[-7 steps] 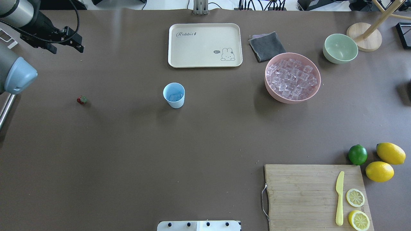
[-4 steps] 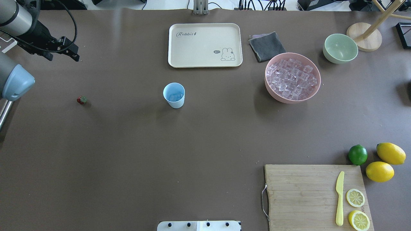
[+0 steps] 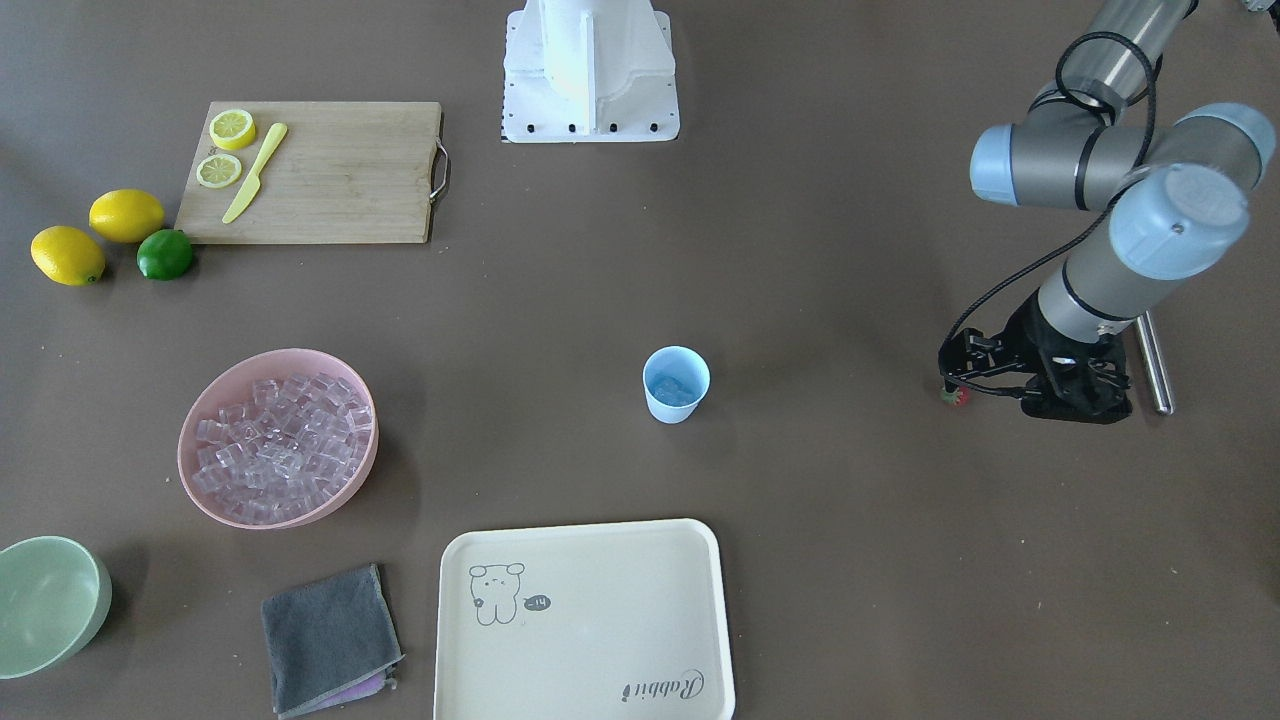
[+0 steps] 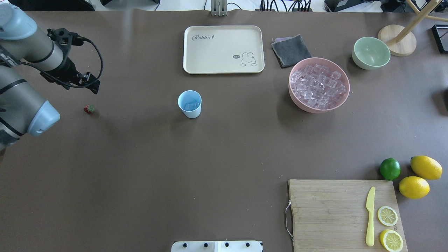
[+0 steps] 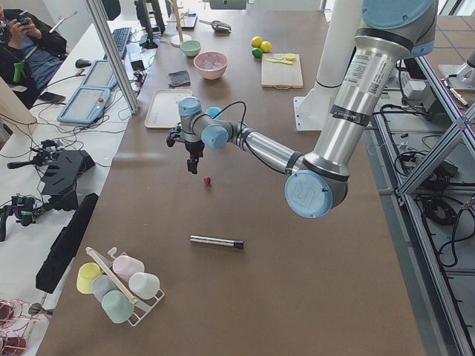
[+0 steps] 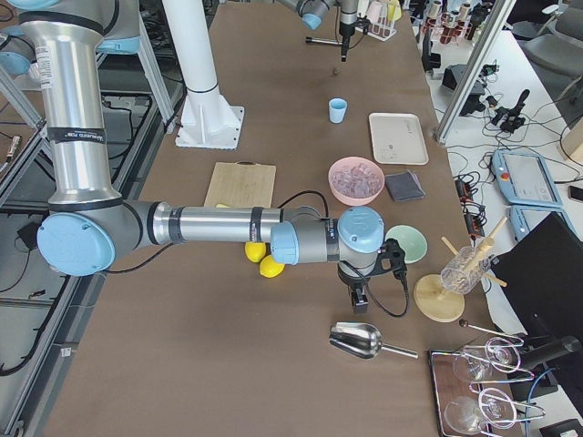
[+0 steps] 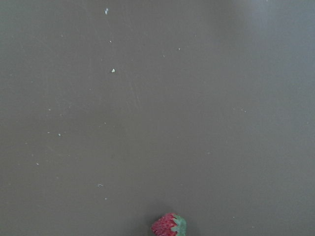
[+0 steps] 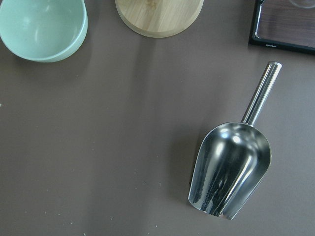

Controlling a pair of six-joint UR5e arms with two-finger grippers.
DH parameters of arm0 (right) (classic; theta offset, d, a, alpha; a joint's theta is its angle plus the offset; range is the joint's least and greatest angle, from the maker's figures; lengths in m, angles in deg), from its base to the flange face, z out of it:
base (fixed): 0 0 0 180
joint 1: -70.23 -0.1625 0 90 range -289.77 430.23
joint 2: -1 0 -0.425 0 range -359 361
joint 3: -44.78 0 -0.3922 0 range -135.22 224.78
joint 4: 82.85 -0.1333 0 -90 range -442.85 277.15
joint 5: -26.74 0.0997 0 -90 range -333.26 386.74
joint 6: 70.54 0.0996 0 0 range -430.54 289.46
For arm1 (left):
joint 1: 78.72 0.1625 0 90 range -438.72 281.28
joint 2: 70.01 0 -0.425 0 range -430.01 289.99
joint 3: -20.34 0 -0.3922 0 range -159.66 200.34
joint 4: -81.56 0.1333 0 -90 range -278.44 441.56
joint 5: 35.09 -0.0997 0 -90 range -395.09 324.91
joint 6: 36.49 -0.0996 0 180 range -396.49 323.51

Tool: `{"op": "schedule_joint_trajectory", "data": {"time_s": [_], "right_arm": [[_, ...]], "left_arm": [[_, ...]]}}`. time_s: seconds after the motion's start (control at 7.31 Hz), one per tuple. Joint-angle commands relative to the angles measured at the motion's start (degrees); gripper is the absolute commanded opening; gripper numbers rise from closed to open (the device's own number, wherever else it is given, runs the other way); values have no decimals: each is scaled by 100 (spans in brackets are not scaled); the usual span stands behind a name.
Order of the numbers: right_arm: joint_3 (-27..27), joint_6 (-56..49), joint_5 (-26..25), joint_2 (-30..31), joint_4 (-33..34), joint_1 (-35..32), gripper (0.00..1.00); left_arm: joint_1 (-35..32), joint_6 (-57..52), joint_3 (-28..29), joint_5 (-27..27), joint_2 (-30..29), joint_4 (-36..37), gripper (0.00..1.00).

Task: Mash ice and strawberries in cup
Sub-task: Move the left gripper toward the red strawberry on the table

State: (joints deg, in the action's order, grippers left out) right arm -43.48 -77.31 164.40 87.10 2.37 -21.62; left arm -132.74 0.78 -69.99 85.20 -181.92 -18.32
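One strawberry [image 4: 89, 109] lies on the bare table [image 4: 140, 157], well apart from the one blue cup [image 4: 189, 103]. The cup stands upright and holds a few cubes of ice [image 4: 191, 105]; I cannot count them. Many more cubes fill one pink bowl [image 4: 316, 109]. The left gripper [image 4: 91, 83] hangs near the berry without touching it, jaws seemingly apart and empty. The right gripper [image 6: 357, 297] is above one metal scoop [image 6: 360, 340]; whether it is open I cannot tell.
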Motion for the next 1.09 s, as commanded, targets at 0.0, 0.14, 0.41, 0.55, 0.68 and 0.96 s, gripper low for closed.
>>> {"op": "schedule_joint_trajectory", "data": {"time_s": [0.0,0.14,0.41,0.55,0.68,0.96], "right_arm": [[-68,-8,50,116,12,-8,100],[-225,-17,51,291,-31,-8,100],[-410,-44,42,441,-23,-8,100],[-420,-44,42,494,-32,-8,100],[-525,-61,51,616,-49,-8,100],[-596,-61,42,714,-49,-8,100]], "left_arm": [[287,166,313,-365,-86,-493,99],[244,175,810,-374,63,-1393,99],[85,428,904,-252,230,-1798,99],[111,804,773,-251,240,-1772,98],[181,843,693,-251,440,-1832,94],[269,991,211,-251,916,-1868,85]]}}
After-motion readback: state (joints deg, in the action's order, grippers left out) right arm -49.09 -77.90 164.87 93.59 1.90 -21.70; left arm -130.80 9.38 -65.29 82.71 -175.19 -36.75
